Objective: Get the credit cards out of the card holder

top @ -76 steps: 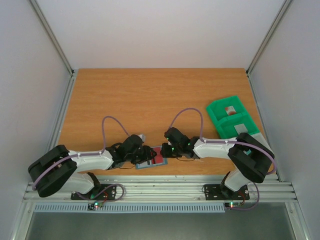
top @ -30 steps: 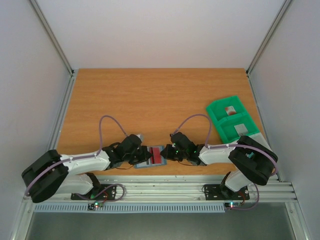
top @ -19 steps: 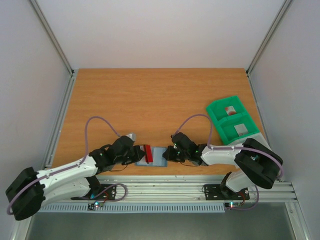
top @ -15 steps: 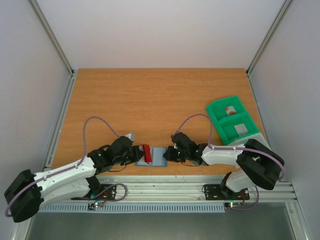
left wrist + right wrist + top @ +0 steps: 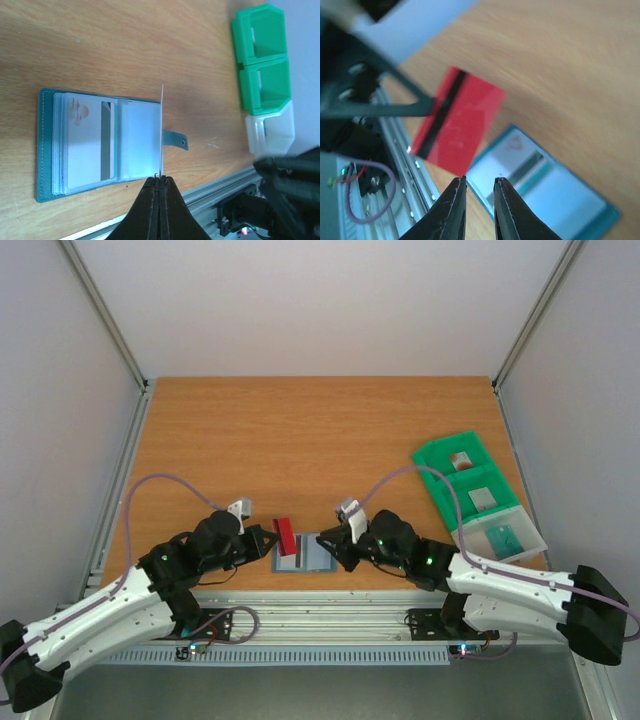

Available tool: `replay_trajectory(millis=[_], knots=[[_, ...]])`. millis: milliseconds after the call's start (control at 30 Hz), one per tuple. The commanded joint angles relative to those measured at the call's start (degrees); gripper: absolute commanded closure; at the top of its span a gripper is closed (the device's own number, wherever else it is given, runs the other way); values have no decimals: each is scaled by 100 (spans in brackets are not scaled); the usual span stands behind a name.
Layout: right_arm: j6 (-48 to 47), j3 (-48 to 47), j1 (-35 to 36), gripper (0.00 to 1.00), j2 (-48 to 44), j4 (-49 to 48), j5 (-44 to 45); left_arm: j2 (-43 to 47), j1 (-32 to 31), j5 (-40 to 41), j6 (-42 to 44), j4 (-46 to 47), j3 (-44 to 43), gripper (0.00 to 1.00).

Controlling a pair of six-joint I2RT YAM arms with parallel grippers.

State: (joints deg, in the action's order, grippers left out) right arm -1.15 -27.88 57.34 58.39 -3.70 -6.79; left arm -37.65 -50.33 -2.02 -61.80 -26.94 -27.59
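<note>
The card holder (image 5: 305,554) lies spread open on the table (image 5: 300,440), close to the near edge and about midway along it. The red card (image 5: 285,536) is clear of it, held in the air above the holder's left panel and pinched by the left gripper (image 5: 268,540), whose fingers are pressed together on the card's end. The step in hand looks like carrying off the first extracted card. Next comes passing it to the right gripper, then going back for the pale, dark-striped card (image 5: 87,145) that sits in a clear pocket of the holder's left panel. The right gripper (image 5: 333,550) hovers at the holder's right side with its fingers a little apart and nothing between them; whether it touches the holder is hard to tell. By the right edge stands the green bin (image 5: 424,462) with a pale tray (image 5: 256,131) at its near end. Each section seems to hold one small item, too small to name.
</note>
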Motion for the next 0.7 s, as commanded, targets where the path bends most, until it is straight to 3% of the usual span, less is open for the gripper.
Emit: replay_trajectory(millis=[0,200,433,567,667], knots=[[-2843,643,763,83,-691,-1509,455,363,32,110,-212,-384,-266,99],[-4926,758,1564,82,-544,-1983,1198,526,40,-102,-431,-453,-342,100],[-6965,819,2209,74,687,-3729,2508,491,40,-561,-728,-173,-359,100],[-7741,895,2377,65,1470,-4848,2846,504,40,-679,-823,-67,-351,100],[-7838,881,2445,60,1701,-5051,2883,553,40,-654,-871,-75,-327,100]])
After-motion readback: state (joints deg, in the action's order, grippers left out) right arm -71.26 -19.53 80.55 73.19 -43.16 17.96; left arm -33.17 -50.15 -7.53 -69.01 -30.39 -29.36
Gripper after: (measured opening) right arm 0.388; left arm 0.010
